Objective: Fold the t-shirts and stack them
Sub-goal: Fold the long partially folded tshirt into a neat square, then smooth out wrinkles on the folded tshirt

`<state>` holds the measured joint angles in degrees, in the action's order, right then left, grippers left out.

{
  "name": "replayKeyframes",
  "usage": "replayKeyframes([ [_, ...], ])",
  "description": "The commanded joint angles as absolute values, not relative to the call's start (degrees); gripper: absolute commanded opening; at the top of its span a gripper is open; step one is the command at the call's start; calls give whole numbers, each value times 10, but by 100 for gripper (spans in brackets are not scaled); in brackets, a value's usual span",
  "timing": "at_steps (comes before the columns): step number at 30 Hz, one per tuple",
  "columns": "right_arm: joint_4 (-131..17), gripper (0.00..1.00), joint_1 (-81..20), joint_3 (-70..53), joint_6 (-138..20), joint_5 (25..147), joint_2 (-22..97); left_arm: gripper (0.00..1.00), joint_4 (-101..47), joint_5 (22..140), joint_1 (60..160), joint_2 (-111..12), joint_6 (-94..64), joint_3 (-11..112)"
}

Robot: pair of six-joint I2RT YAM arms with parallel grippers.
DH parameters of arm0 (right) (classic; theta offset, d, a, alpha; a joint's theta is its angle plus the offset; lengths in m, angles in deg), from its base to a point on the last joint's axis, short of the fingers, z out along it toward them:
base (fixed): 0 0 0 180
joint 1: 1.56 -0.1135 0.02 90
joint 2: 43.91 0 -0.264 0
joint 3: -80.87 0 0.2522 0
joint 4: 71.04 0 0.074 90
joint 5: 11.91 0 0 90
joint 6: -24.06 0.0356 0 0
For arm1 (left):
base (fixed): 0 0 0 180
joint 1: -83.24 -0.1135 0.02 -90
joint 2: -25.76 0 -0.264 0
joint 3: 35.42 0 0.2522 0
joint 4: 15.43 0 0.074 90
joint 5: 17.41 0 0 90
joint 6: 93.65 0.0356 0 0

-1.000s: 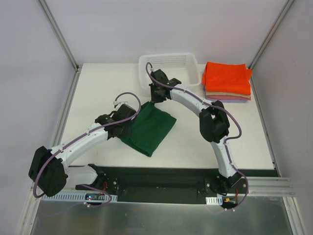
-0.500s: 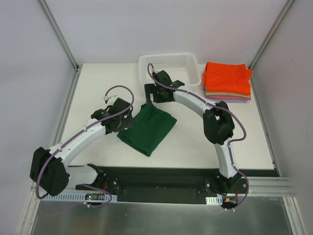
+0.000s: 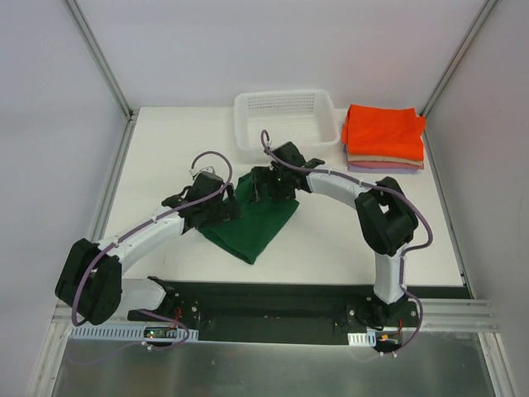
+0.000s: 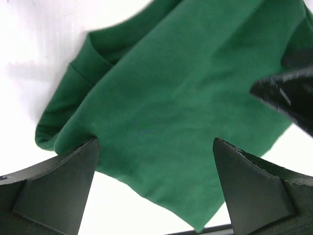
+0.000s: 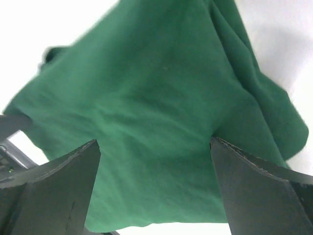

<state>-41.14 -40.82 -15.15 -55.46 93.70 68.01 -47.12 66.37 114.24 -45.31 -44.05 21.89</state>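
From above, the green shirt [image 3: 256, 227] was seen folded on the table [image 3: 165, 149], well apart from the orange-topped stack [image 3: 384, 128] beside the basket [image 3: 285, 93]; the left gripper [image 3: 225, 208] and right gripper [image 3: 266, 192] were poised over it; in the left wrist view, the jaws were spread wide above the cloth, nothing clamped; in the right wrist view, likewise.

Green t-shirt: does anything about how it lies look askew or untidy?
Yes. The green t-shirt lies diagonal to the table edges, unlike the neat stack at far right, and one edge is bunched into uneven folds.
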Motion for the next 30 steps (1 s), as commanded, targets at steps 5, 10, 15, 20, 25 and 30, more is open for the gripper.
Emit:
replayKeyframes([
  [5,-510,96,-399,48,-464,949,604,99,-384,671,1105,-504,-425,191],
  [10,-570,96,-468,239,-358,885,459,99,-356,674,1104,-496,-376,197],
  [15,-547,96,-515,259,-363,788,347,99,-345,697,1104,-475,-338,210],
  [20,-494,96,-510,204,-486,683,307,99,-351,706,1104,-406,-351,176],
  [25,-500,96,-481,153,-508,775,375,99,-340,816,1106,-373,-371,159],
  [30,-515,96,-434,79,-539,806,487,99,-307,827,1106,-402,-368,153],
])
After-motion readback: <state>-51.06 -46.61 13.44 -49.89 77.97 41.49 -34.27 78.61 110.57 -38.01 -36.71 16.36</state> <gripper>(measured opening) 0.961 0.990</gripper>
